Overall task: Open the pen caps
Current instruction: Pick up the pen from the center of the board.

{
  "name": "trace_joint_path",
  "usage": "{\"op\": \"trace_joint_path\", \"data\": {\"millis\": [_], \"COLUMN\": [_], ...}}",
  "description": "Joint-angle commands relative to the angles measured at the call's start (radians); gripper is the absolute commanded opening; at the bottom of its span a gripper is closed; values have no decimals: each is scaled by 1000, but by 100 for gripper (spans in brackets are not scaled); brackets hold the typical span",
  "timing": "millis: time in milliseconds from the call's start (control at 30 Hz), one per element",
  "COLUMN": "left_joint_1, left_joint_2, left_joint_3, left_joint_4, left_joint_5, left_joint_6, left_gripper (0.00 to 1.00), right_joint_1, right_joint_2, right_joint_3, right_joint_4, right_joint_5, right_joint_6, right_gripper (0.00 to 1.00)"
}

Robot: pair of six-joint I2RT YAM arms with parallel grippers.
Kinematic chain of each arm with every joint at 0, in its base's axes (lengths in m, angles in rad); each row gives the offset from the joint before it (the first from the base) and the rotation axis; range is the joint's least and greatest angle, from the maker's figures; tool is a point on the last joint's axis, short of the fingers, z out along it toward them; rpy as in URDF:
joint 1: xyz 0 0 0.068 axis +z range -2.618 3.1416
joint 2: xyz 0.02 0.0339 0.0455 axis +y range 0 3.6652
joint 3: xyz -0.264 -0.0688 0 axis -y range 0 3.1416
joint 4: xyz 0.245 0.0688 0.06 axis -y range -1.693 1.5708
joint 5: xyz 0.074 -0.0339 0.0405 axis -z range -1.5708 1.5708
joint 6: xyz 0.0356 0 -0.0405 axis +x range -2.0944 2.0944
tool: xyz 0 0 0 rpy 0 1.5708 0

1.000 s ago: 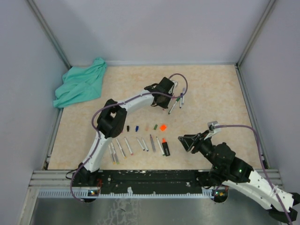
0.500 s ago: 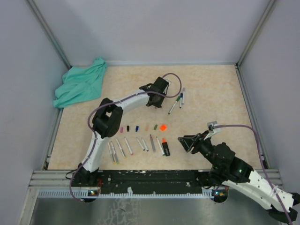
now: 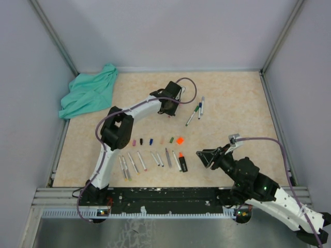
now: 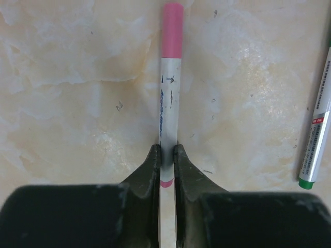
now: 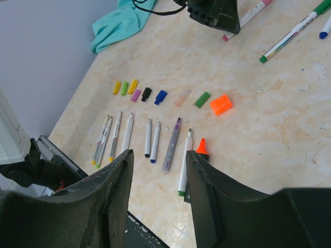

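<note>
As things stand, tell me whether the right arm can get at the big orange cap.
Probably yes: the right pincer stands open and empty close by the orange cap, with only bare table between them.

You get one lengthwise line of small blue print on the white barrel of the pink-capped pen (image 4: 168,111) in the left wrist view, too blurred to read letter by letter. The green-ended pen (image 4: 315,124) at that view's right edge carries grey print and a small red label block, also unreadable. In the top and right wrist views any print is too small to make out.
</note>
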Motion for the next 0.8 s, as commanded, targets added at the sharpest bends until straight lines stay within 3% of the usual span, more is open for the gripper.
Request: {"op": "trace_joint_path", "data": {"millis": [0,67,200,433,767], "left_joint_1": [12,19,56,85,83], "left_joint_2": [43,20,-88,-411,-1040], "left_joint_3": [2,-2,-57,-308,-971], "left_joint_4": [-49,-45,12,210,590], "left_joint_5": [68,73,91,180,410], "left_joint_6": [12,14,-10,-63,-261], "left_gripper": [5,0,0,0,0], "right_joint_1": [-6,-6,-6,-6,-4], "right_joint_2": [-14,-13,9,140,414], "right_joint_3": [25,23,23,19,113], "right_joint_4": [23,28,56,226,473], "right_joint_5": [-7,-13,-46,-143,-220], "right_joint_6": [-3,-7,-26,-85,-117], "right_gripper": [46,46,45,45,48]}}
